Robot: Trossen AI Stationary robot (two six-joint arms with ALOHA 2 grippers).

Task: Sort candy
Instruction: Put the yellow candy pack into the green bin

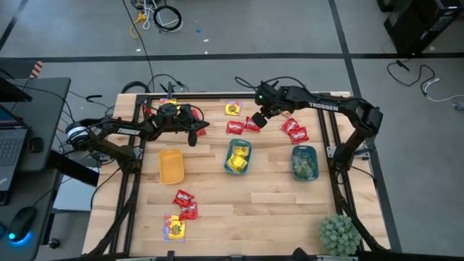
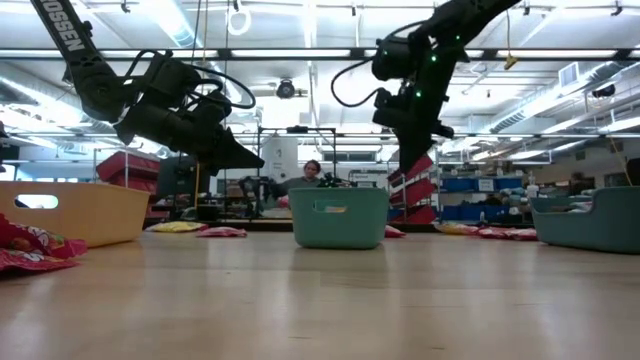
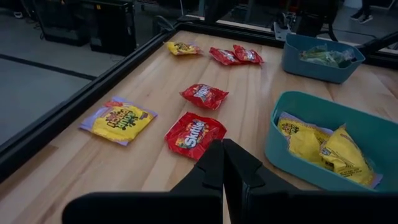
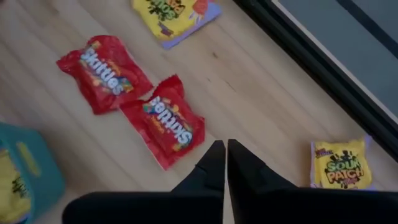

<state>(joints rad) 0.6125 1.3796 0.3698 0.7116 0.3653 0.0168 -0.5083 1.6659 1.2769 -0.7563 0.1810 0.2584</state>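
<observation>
Two grippers hang over the table's far half, both with fingers pressed together and holding nothing. The left gripper point(image 1: 193, 136) waits by the yellow-orange tray point(image 1: 171, 165); loose red packets lie ahead of its fingers point(image 3: 211, 168). The right gripper point(image 1: 258, 120) is the nearer arm to the red candy pair point(image 1: 243, 126). In its wrist view the closest red packet point(image 4: 165, 121) lies just beyond the fingertips point(image 4: 214, 158), its long axis running obliquely away from them, so the fingers must part before reaching forward.

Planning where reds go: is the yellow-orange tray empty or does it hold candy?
Empty: the high view shows only bare floor inside the yellow-orange tray, no packets.
</observation>
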